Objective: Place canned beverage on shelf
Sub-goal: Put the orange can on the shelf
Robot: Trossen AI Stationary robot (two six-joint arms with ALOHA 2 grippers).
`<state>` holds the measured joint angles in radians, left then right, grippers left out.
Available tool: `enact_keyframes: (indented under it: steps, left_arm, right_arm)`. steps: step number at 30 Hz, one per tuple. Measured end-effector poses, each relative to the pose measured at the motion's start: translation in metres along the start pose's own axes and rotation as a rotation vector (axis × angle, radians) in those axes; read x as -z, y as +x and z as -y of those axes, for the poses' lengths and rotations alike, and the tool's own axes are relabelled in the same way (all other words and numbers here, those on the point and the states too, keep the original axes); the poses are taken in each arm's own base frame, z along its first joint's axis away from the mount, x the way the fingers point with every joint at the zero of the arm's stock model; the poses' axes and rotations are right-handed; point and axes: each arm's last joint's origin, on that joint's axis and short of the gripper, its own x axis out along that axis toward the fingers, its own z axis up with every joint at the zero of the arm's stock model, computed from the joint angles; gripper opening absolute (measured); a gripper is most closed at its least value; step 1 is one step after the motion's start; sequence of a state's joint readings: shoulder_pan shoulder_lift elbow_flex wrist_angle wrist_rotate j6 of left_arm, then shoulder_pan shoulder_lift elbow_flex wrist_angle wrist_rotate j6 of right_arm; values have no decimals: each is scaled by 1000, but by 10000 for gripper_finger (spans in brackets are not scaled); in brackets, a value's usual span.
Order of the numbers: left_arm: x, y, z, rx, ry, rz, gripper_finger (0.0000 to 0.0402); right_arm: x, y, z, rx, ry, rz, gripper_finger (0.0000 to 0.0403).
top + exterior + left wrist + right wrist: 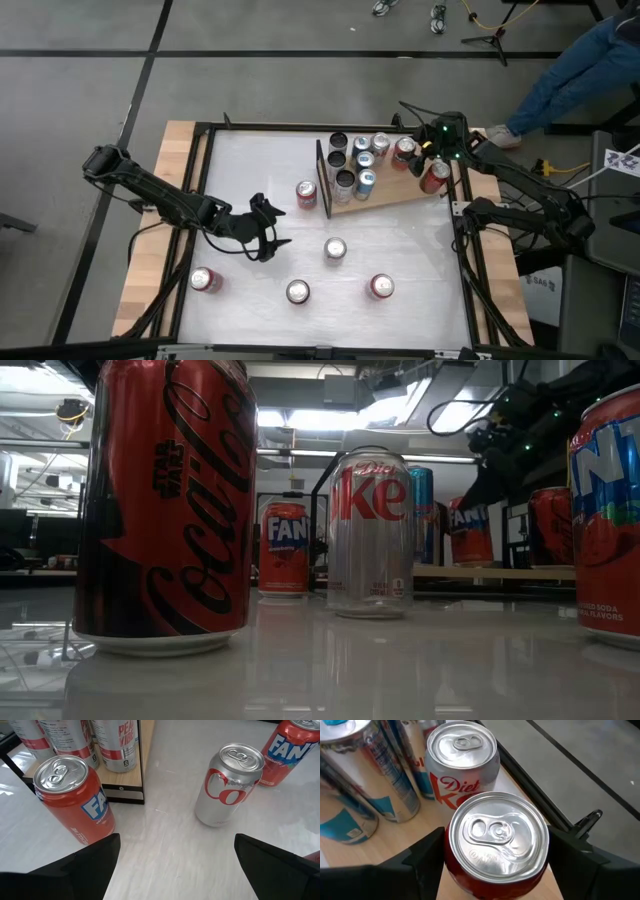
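Observation:
The shelf (398,192) is a light wooden board with a black upright frame (322,178) at its left end. Several cans stand on it. My right gripper (432,163) is over the board's back, right of its middle, shut on a red can (497,840), close to a Diet Coke can (462,760). My left gripper (270,232) hovers open over the table left of the shelf. In its wrist view a red Fanta can (75,800) and a silver Diet Coke can (227,785) stand ahead of the open fingers. My right gripper pinches the red can's side wall just under the rim (451,851), one finger (422,857) on each side. The fingers slant down from the table's right. The can stays upright over the board's back; whether its base rests on the wood is hidden.
Loose cans stand on the white table: a red one (306,194) beside the frame, a silver one (335,249), and three near the front edge (205,280), (298,291), (381,287). A person's legs (570,70) show beyond the far right corner.

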<state>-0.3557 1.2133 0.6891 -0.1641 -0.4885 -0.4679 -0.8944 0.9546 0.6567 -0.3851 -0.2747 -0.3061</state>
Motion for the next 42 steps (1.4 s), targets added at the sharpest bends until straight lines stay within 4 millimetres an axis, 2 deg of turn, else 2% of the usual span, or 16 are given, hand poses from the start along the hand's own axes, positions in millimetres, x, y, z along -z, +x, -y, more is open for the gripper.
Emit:
enact_keyframes:
  steps: [6,15,21,32,42]
  left_arm:
    - [0,0,0,0,0,0,386]
    - [0,0,0,-1,-1,0,386]
    - [0,0,0,-1,-1,0,386]
    - [0,0,0,-1,-2,0,386]
    - [0,0,0,-1,-3,1,386]
  right_arm:
    - [2,0,7,-35,-9,15,287]
    - [1,16,17,-57,-3,36,287]
    - [0,23,19,-67,-34,38,287]
    - [1,23,19,-52,-49,28,288]
    - [2,23,20,-38,-51,16,330]
